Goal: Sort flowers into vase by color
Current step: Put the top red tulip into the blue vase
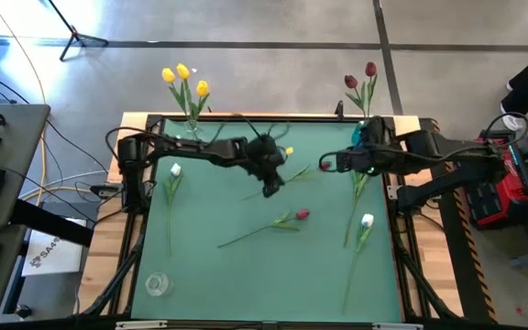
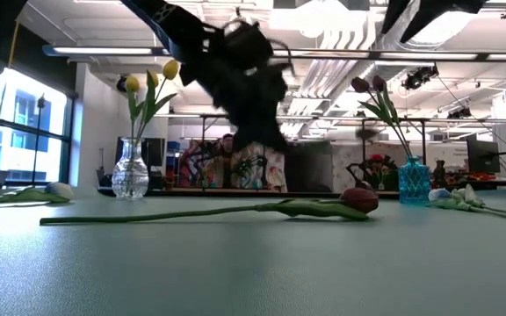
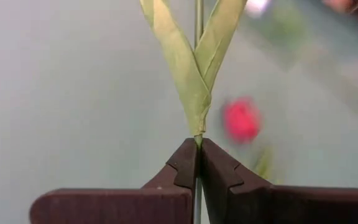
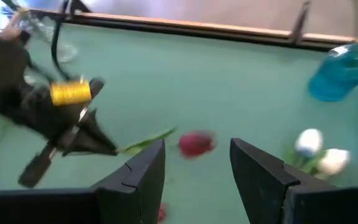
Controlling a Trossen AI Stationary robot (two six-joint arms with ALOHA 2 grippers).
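A dark red tulip (image 1: 288,152) is caught by its thin green stem (image 3: 198,18) between the fingers of the left gripper (image 1: 270,188), which are pressed tight on it just below the point where two narrow leaves (image 3: 191,62) fork. In the high view the flower hangs over the middle of the green table (image 1: 209,275), toward the far edge, its long axis slanting from the gripper up and to the right, head pointing at the right arm.

Below it on the table lies a dark red tulip (image 1: 302,214), stem stretched out to the left, head to the right. A white tulip (image 1: 175,170) lies near the left edge and another white one (image 1: 367,221) near the right.

The right gripper (image 4: 197,165) hovers near the far right of the table, fingers spread apart and holding nothing.

At the far edge stand a clear vase (image 2: 130,171) with yellow tulips and a blue vase (image 2: 414,182) with red ones.
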